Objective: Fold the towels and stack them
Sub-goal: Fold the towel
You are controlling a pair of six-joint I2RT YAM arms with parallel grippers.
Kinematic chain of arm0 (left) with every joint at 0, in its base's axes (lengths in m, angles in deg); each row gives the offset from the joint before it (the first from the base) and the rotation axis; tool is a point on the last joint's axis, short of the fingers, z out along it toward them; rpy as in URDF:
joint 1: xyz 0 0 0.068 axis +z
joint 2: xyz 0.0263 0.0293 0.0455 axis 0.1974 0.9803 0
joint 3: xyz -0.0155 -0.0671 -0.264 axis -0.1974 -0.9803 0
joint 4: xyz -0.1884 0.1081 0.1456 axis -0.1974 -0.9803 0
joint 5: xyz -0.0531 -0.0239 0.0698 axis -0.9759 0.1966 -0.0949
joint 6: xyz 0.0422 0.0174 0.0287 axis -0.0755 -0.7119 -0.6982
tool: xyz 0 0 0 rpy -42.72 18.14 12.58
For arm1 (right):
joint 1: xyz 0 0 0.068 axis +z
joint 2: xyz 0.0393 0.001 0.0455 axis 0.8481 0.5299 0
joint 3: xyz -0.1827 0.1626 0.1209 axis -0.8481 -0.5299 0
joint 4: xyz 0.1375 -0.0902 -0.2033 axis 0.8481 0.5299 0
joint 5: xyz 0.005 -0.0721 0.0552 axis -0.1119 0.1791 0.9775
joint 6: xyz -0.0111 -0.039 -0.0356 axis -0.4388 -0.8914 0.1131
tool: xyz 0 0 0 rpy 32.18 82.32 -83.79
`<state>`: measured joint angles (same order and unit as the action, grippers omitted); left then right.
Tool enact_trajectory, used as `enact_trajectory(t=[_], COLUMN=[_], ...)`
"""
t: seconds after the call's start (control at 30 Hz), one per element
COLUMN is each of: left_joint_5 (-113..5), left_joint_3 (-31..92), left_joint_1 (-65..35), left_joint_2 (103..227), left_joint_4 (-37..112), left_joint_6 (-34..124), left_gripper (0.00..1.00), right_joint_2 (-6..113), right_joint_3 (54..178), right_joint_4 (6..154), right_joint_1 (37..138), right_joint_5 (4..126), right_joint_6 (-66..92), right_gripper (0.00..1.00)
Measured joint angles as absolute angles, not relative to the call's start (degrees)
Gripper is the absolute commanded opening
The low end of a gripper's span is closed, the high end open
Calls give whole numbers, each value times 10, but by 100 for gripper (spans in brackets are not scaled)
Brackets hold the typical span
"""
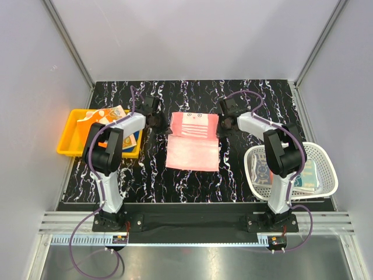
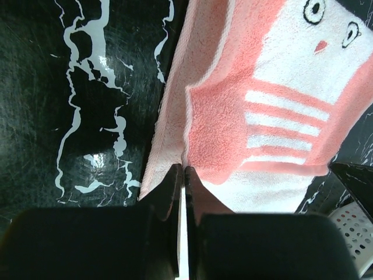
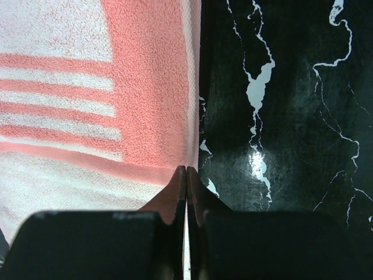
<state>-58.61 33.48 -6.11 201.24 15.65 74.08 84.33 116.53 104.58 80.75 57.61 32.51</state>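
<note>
One pink terry towel (image 1: pixel 192 143), fuzzy with a white striped face panel, lies mid-frame on the glossy black white-veined tabletop (image 1: pixel 145 172), its upper part folded over. The left gripper (image 2: pixel 184 170) pinches its left edge and the right gripper (image 3: pixel 186 170) its right edge. One yellow plastic tray (image 1: pixel 66 144) sits at left, one white mesh basket (image 1: pixel 330 170) at right.

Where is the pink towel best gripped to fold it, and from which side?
Pinch the towel at its two side edges near the middle, one end effector from each side, low along the table. It lies flat and limp, so only a thin edge offers a hold, and two holds keep it spread. The left end effector and right end effector are shut there.
</note>
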Motion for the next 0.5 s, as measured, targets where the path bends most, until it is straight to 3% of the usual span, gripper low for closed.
enact_trajectory(t=[0.27,0.5], left_joint_5=[-582,-575], left_joint_3=[336,337], left_joint_1=[-64,-67], left_joint_2=[2010,1994], left_joint_4=[141,131], left_joint_6=[736,733], left_gripper=[0,0], right_joint_2=[822,800], right_joint_3=[1168,1168], right_joint_4=[1063,1065], right_joint_1=[807,808], right_joint_5=[570,570], right_joint_6=[321,319], right_gripper=[0,23])
